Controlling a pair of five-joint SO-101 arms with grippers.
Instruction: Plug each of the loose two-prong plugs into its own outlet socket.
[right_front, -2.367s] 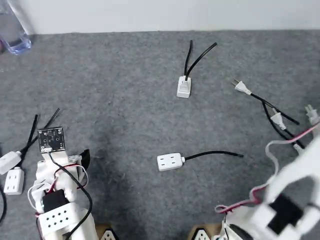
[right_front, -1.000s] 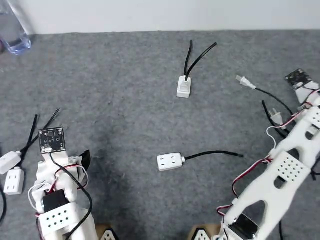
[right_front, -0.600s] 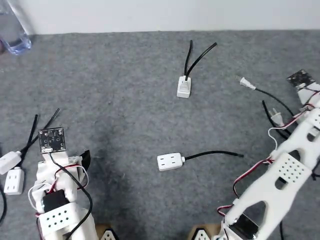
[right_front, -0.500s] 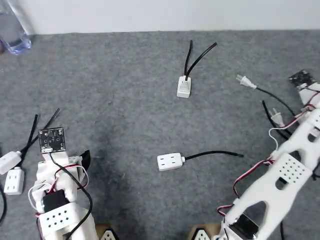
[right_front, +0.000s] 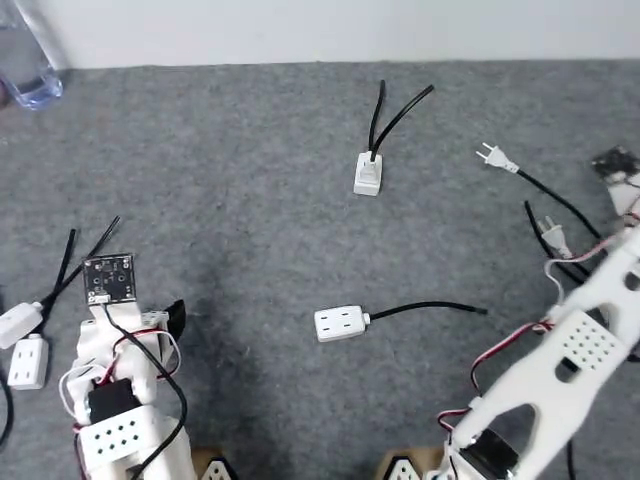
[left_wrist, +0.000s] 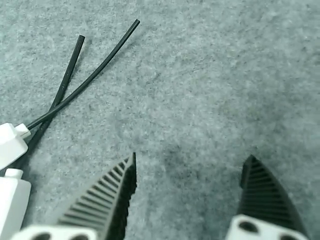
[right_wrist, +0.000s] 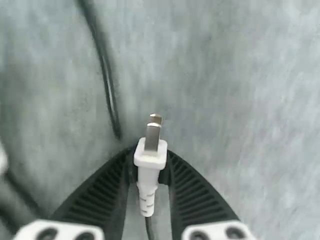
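Clamping a white two-prong plug between its fingers, the right gripper holds it with the prongs pointing out past the fingertips. It is over the grey felt of the tabletop, close to a black cord. Whether the plug touches the felt cannot be told. From the high view, the right arm stretches out to the right edge of the tabletop. Near it lie a second loose plug and a third loose plug, each on a black cord. A middle socket block lies flat near the centre, well apart from all the plugs. A far socket block sits toward the wall with two black cords running from it. The left gripper has its fingers spread wide over bare felt. Two crossing cords and two white blocks lie just off to one side. In the high view these blocks lie at the left edge beside the left arm.
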